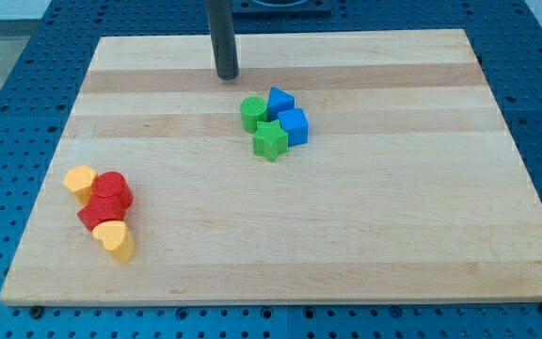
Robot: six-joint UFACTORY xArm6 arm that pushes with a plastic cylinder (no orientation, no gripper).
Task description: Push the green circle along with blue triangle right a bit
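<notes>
Nearest the view's bottom lies a yellow heart block [115,240], last of a cluster of 4 on the wooden board [346,235]; touching it, toward the view's top, sit a red block [93,216] and a red cylinder-like block [112,191], and a yellow block [80,181] touches that cylinder on its left; this cluster lies well apart from the green circle [252,113], down toward the view's lower left. The green circle touches the blue triangle [279,101] on its right; a green star [270,140] sits just below the circle, touching it, and a blue cube [294,126] lies to the circle's right, below the triangle. My tip [227,76] stands above and slightly left of the green circle, near but apart; the arm has no fingers, only the rod.
</notes>
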